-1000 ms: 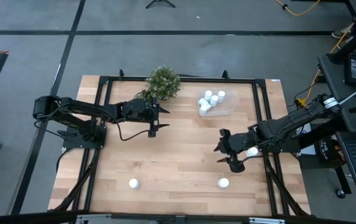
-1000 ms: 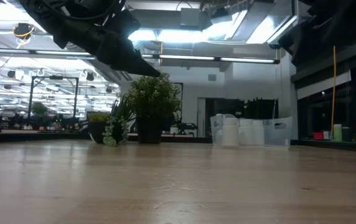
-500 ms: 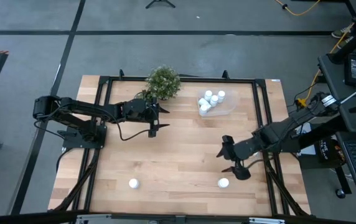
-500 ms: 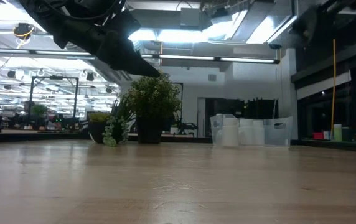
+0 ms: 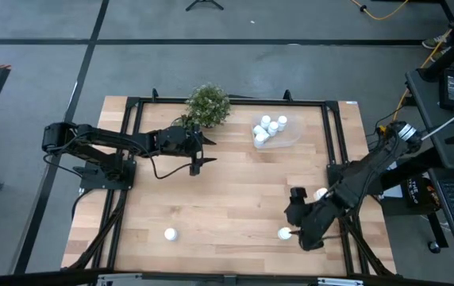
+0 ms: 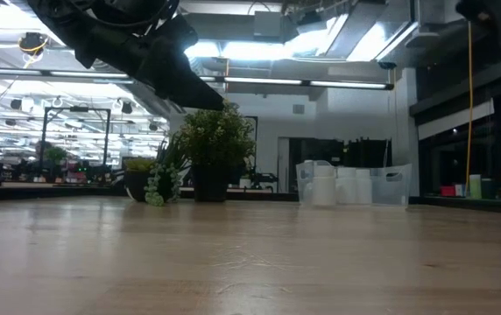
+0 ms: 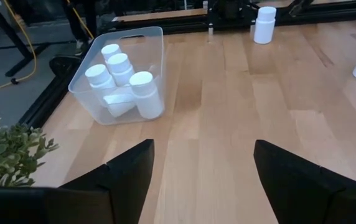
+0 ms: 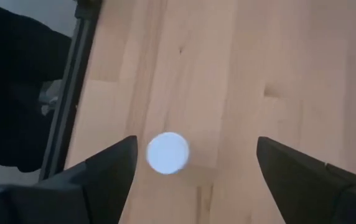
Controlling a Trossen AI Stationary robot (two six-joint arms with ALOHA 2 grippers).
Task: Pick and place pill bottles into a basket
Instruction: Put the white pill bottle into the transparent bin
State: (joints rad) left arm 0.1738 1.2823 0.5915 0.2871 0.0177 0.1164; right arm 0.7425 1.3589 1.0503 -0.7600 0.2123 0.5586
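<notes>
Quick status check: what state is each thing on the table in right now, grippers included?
Right gripper: open, above a loose pill bottle.
Left gripper: open, empty, waiting mid-table.
Basket: holds several pill bottles, one lying down.
Bottle near the front edge: upright, loose.
Bottle by the right arm: loose.
Potted plant: upright.

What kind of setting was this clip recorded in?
Probably a robotics lab or workshop in a large open hall: a wooden table in a black frame on a grey floor with taped lines, ceiling strip lights, and a workstation with cables beside it.
</notes>
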